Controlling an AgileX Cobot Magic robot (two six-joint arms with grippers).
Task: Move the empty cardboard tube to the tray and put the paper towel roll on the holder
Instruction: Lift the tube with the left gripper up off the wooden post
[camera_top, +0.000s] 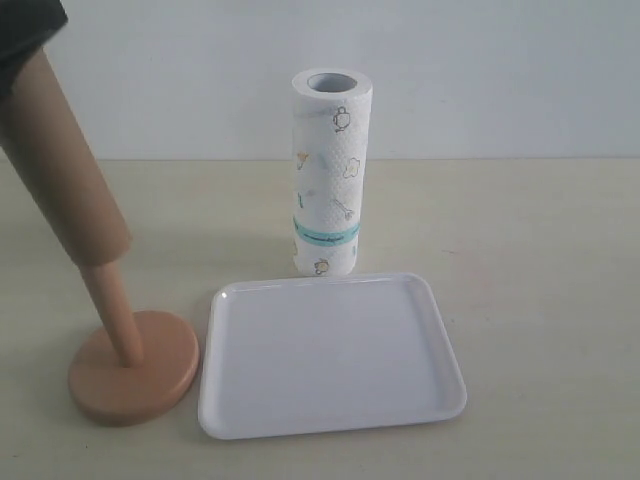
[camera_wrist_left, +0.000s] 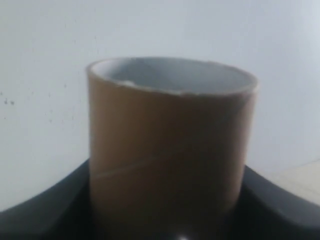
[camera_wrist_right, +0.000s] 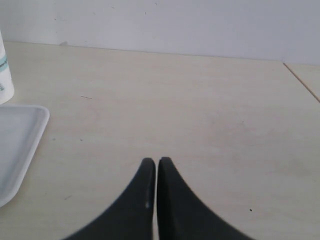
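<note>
Hidden or cut off: the upper end of the empty cardboard tube leaves the exterior view at the top left, under the dark bulk of the left gripper, which is itself mostly out of frame; the upper part of the holder's pole sits inside the tube's lower mouth and we cannot tell how much; the right gripper does not appear in the exterior view.

Left wrist view: blurred; dark fingers flank the tube on both sides, so we record the gripper clamped on it; one open end and a faint seam show.

Tube axis: tilted, high end to the left, low end down and right over the pole; off the counter.

The holder stands near left, just beside the tray; the tray lies flat, centre near.

The paper towel roll stands upright, axis vertical, core opening up, teal band low, just beyond the tray's far rim.

Right gripper: fingers together, only a thin slit between them, above bare counter to the right of the tray.
</note>
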